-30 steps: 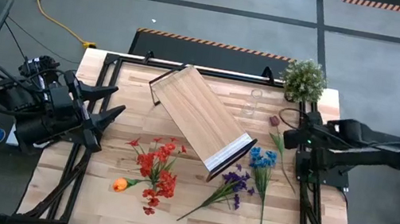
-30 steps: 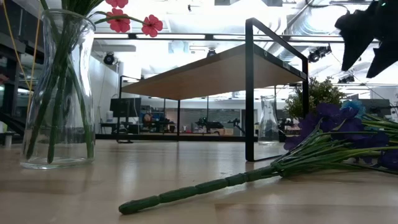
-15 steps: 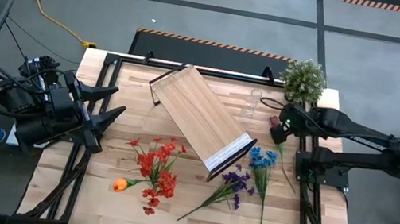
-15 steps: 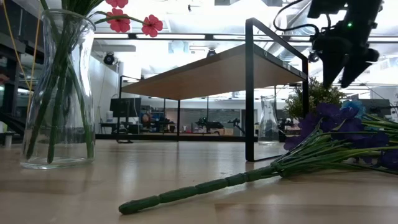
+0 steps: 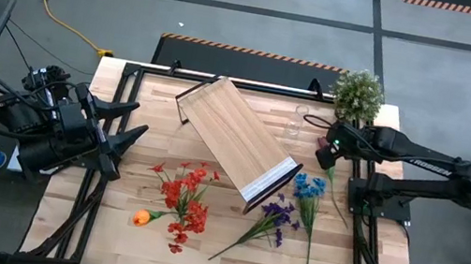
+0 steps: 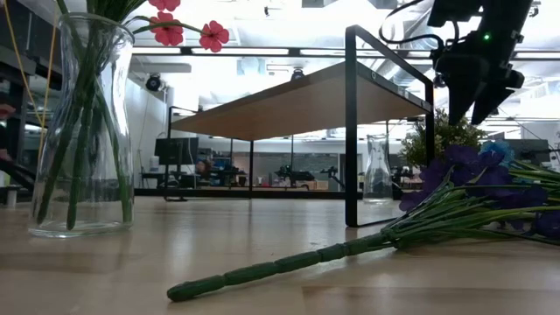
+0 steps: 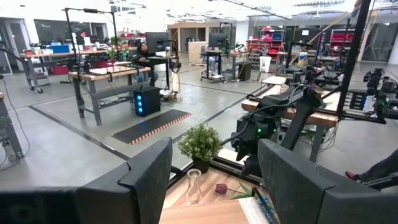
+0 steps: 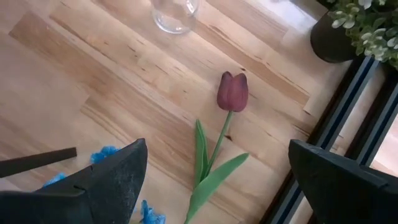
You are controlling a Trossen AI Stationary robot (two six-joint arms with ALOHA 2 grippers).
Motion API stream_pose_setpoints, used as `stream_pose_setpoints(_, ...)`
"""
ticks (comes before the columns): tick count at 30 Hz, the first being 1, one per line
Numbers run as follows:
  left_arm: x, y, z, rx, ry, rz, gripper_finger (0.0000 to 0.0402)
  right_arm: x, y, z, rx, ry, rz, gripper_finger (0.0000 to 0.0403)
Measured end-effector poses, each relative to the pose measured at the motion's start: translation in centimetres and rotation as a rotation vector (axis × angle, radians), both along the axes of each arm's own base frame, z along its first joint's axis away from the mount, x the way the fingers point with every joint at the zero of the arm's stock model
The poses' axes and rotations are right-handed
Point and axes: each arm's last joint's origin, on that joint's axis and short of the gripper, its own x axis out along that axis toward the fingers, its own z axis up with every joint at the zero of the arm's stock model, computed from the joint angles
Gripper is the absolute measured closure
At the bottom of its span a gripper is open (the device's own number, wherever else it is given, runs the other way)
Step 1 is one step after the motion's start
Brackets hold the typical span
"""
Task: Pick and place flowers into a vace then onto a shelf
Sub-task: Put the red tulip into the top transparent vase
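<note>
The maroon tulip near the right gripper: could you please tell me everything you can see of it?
The tulip is a single artificial stem: a closed, dark maroon bloom on a thin green stalk with two long pointed green leaves. It lies flat on the wooden table, bloom pointing toward the empty glass vase and the potted plant. Nothing but the table touches it. The open right gripper hangs above its bloom end, fingers spread to either side.

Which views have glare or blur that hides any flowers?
Low view: bright room backlight, right gripper a silhouette, nearest green stem soft. Right wrist view: maroon tulip sharp, own fingers blurred. High view: evenly lit.
</note>
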Motion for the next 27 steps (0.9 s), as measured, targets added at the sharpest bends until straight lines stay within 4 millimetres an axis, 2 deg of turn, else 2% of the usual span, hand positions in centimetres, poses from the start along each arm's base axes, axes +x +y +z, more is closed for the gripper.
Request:
stream_pose_setpoints(19, 0.00, 0.00, 0.00, 0.000, 0.000, 0.000, 0.0132, 0.00, -0.07, 0.03, -0.021, 0.001, -0.014, 0.0027)
stream_pose_setpoints(27, 0.00, 0.00, 0.00, 0.000, 0.000, 0.000, 0.0128, 0.10, 0.18, -0.05, 0.071, -0.032, 0.001, 0.0027)
